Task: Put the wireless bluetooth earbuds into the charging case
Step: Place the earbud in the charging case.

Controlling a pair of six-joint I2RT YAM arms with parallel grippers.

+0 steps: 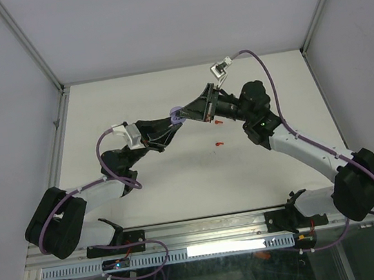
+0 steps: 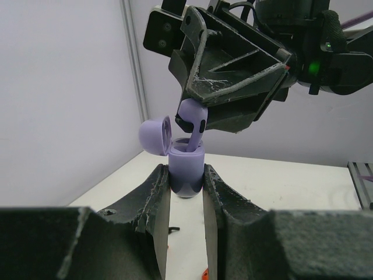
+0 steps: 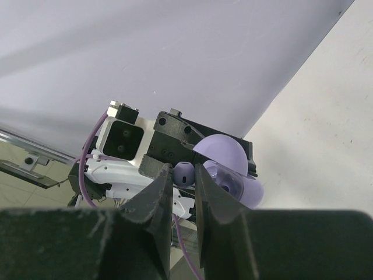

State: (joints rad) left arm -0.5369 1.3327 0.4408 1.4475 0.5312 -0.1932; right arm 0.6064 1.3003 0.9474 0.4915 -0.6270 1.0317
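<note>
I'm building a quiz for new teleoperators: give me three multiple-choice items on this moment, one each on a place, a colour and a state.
1. Where is the lilac oval plastic charging case? A. flat on the table B. between the left hand's fingers C. on the floor
2. What colour is the small stemmed earbud in the right hand? A. black B. red C. lilac
3. The case's domed lid is: A. open B. shut C. missing
Answers: 1 B, the left fingers clamp its sides; 2 C, it matches the case; 3 A, it stands tipped back beside the opening.
</note>
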